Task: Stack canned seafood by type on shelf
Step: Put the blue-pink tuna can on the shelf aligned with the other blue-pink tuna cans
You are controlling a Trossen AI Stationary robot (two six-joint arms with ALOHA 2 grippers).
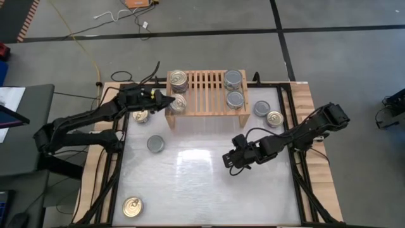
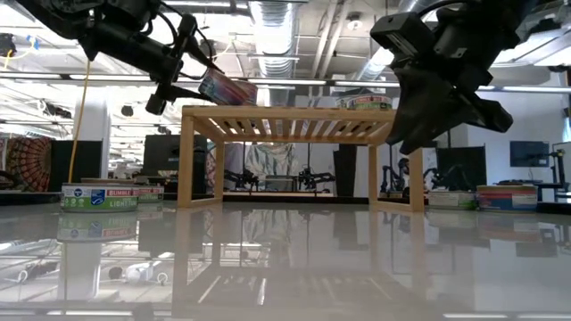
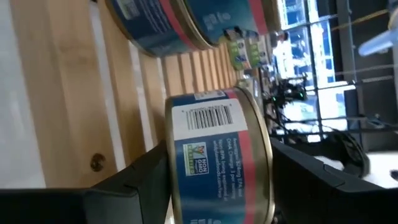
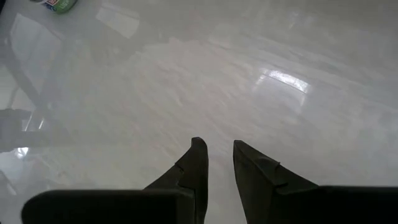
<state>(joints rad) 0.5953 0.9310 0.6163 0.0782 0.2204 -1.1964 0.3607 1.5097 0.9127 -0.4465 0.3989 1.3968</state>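
Note:
The light-wood shelf point(image 1: 205, 95) stands at the table's far side. At its left end is a stack of gold-topped canned seafood point(image 1: 179, 80); toward its right end stand two silver-topped tins point(image 1: 234, 80) point(image 1: 235, 99). My left gripper point(image 1: 167, 101) is shut on a blue-and-red labelled tin point(image 3: 217, 155) above the shelf's near left corner. Loose tins rest flat on the table left point(image 1: 141, 116) point(image 1: 155, 144) and right point(image 1: 261, 108) point(image 1: 274, 118) of the shelf. My right gripper point(image 4: 217, 152) hangs over the table's middle, narrowly open, with nothing between its fingers. My left gripper pinches the tin between its two fingers, one on each flat face point(image 3: 169, 163), with the labelled side wall turned toward the wrist. The fingers come nearly level from the table's left. The tin point(image 2: 227, 89) is tilted and held just above the shelf's slats.
A gold-topped tin point(image 1: 132, 206) lies near the table's near left corner. The shelf's middle slats point(image 1: 204, 88) are bare. Wooden table borders run along the left and right edges. The shiny table top point(image 4: 186, 74) lies under the right gripper.

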